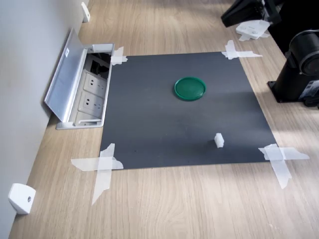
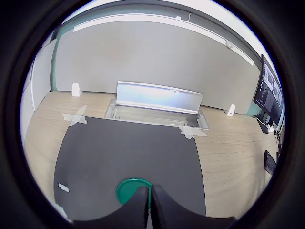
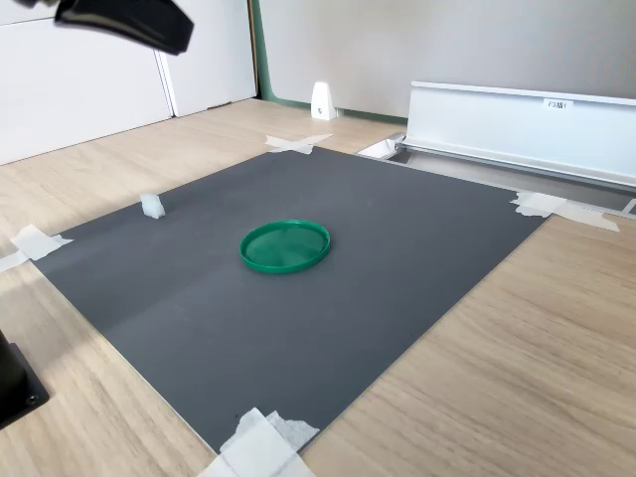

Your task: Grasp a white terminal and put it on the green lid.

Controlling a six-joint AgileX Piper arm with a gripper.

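Gripper [image 2: 150, 210] fingers sit pressed together with nothing between them, high above the dark mat [image 1: 164, 124], where the white terminal [image 1: 218, 140] stands upright well apart from the green lid [image 1: 190, 88], nearer the first exterior view's near right corner.

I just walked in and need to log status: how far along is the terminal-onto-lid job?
Nothing looks done yet. The white terminal stands on the dark mat, apart from the green lid, which is bare. Nothing is in hand: in the wrist view the gripper is closed and empty, raised above the mat by the lid. Left: reach the terminal, grasp it, carry it over, set it on the lid.
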